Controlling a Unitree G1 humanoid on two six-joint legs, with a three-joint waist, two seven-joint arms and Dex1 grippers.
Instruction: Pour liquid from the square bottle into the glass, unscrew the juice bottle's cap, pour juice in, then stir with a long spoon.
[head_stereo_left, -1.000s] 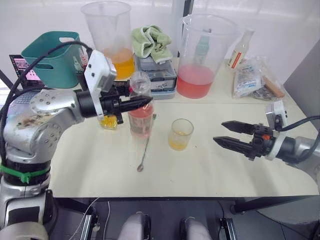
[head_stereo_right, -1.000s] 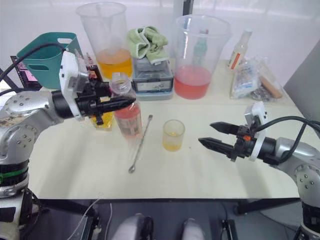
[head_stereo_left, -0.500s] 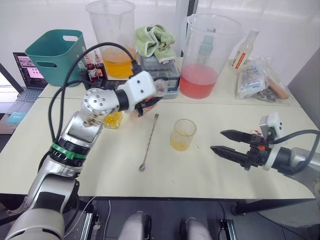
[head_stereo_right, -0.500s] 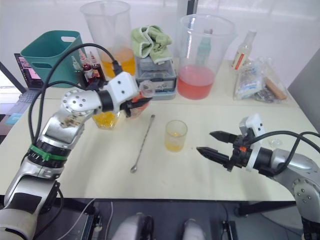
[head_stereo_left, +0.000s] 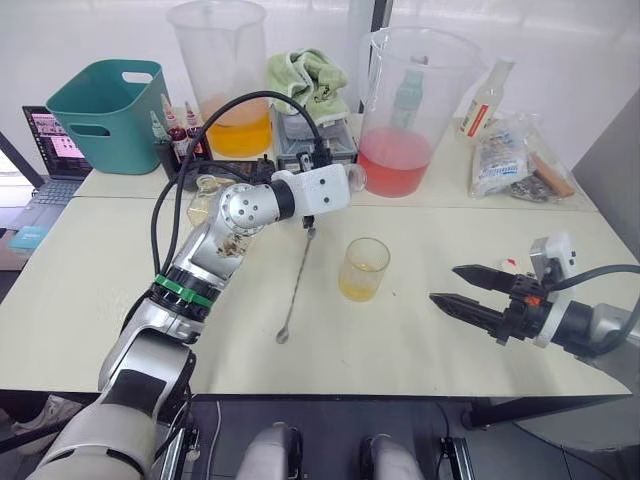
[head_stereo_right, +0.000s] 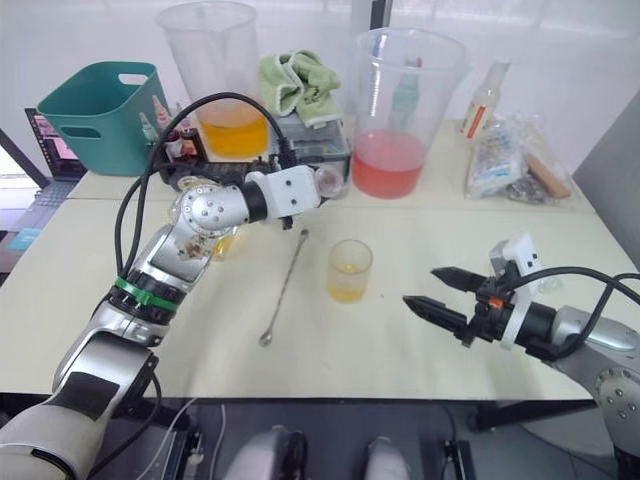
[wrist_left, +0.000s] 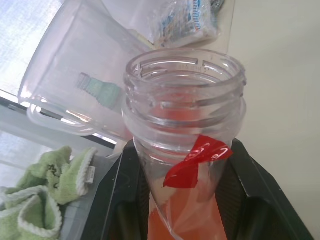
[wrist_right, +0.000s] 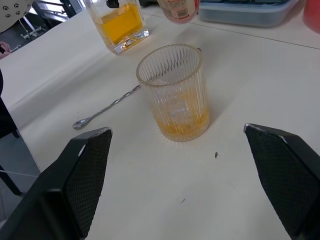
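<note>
My left gripper (wrist_left: 182, 200) is shut on the juice bottle (wrist_left: 186, 150), holding it tipped on its side above the table's back half. Its open mouth (head_stereo_left: 353, 178) points right, up and back from the glass (head_stereo_left: 363, 268). The neck is bare and the cap lies on the table behind my right gripper. The glass is ribbed, with a little yellow liquid at the bottom. The long spoon (head_stereo_left: 297, 275) lies flat just left of it. The square bottle (wrist_right: 120, 22), half full of yellow liquid, stands behind my left forearm. My right gripper (head_stereo_left: 470, 300) hovers open to the right of the glass, pointing at it.
Along the back stand a teal bin (head_stereo_left: 105, 105), a big pitcher with orange liquid (head_stereo_left: 222, 70), a green cloth on a grey box (head_stereo_left: 308, 80), a big pitcher with pink liquid (head_stereo_left: 405, 100), a slim bottle (head_stereo_left: 483, 98) and snack packets (head_stereo_left: 505, 155). Small dropper bottles (head_stereo_left: 175, 135) sit near the bin.
My left arm has lowered the juice bottle a little, tipped it over and carried it right toward the glass. The right gripper has hardly moved. The head view has shifted slightly.
</note>
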